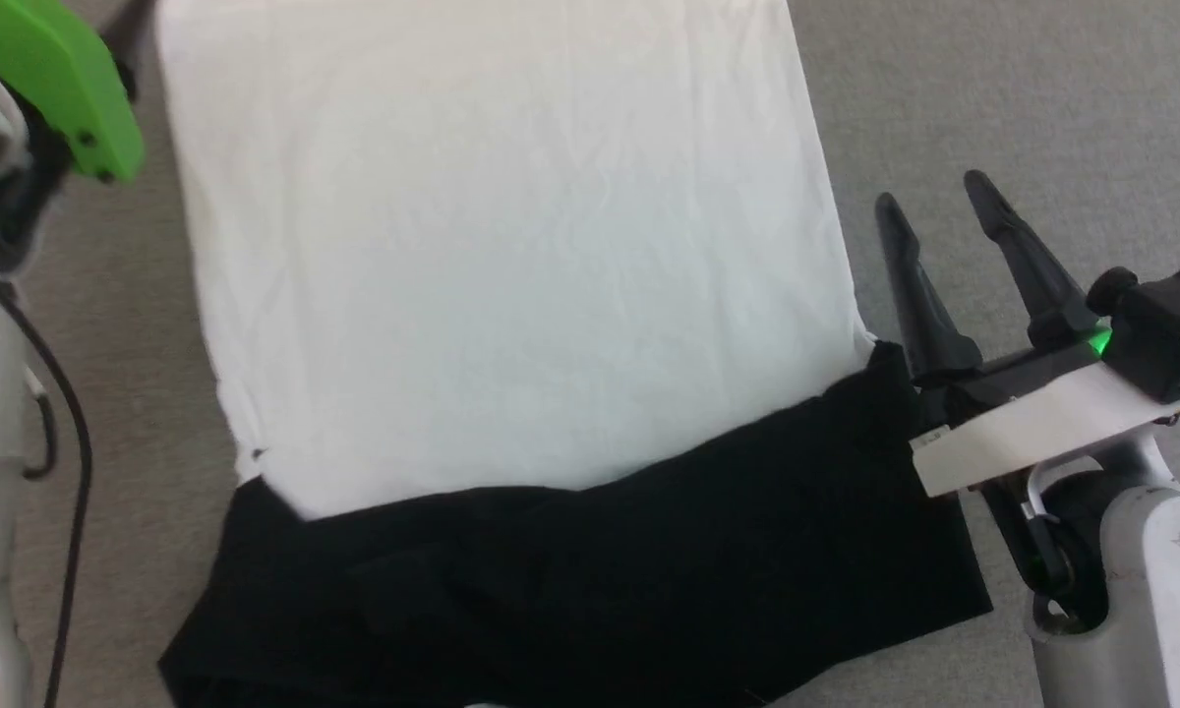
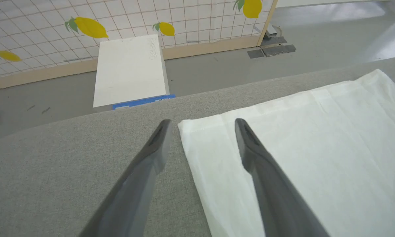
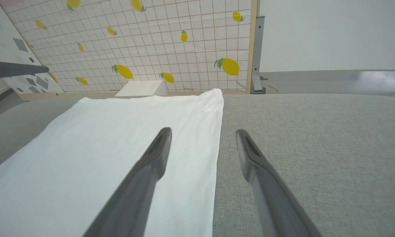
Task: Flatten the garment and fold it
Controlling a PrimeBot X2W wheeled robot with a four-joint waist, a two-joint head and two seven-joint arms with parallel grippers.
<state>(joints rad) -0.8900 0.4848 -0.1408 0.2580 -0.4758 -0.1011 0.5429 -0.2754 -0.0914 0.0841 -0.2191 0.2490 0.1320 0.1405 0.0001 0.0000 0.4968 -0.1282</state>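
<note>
The garment (image 1: 511, 256) lies flat on the grey padded table (image 1: 993, 98), its white panel spread wide and its black section (image 1: 649, 570) bunched along the near edge. My right gripper (image 1: 934, 197) hovers open just off the cloth's right edge, beside where white meets black. In the right wrist view the right gripper (image 3: 203, 131) straddles that white edge, holding nothing. My left gripper (image 2: 203, 121) is open over the far left corner of the white panel (image 2: 299, 148), one finger over cloth and one over bare table. Its green wrist cover (image 1: 59, 79) shows at the upper left.
Beyond the table's far edge are a grey floor (image 2: 217, 69), a white board (image 2: 130, 70) leaning low, and a lemon-patterned partition (image 2: 36, 19) with a metal post (image 3: 256, 52). Bare grey table lies right of the garment (image 3: 316, 148) and left of it (image 2: 52, 171).
</note>
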